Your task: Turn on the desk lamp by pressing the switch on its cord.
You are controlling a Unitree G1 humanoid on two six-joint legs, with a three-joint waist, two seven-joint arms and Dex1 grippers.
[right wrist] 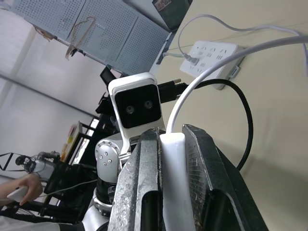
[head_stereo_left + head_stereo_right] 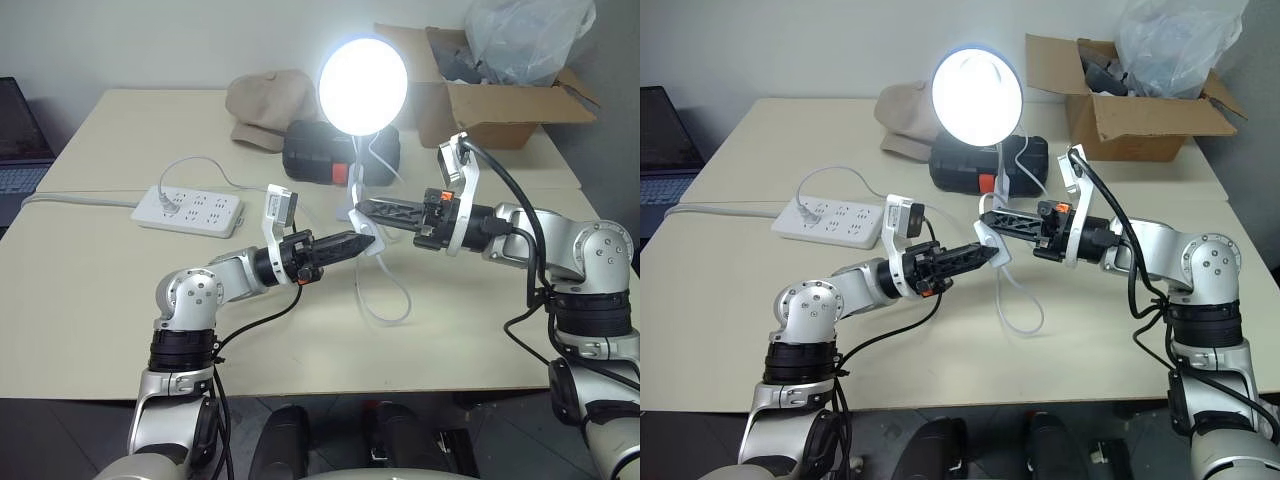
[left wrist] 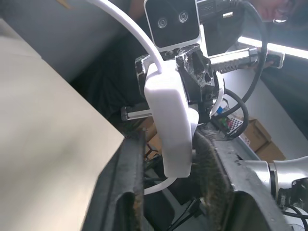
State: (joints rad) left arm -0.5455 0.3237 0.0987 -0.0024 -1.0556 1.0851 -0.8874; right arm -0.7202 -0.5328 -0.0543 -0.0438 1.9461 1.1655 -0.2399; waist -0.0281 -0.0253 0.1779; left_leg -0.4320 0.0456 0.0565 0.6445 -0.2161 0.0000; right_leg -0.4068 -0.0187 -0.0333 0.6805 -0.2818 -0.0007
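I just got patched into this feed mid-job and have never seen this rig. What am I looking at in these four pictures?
A two-armed humanoid robot. Two pictures come from its head, looking down over a beige table; the other two come from wrist cameras looking along each pincer. The right pincer is shut on the switch of the cord. The left pincer has its fingers either side of the switch. The desk lamp is lit. Also there: a power strip, cap, black case, cardboard box.

Beige table, pale wall, perforated panels behind.
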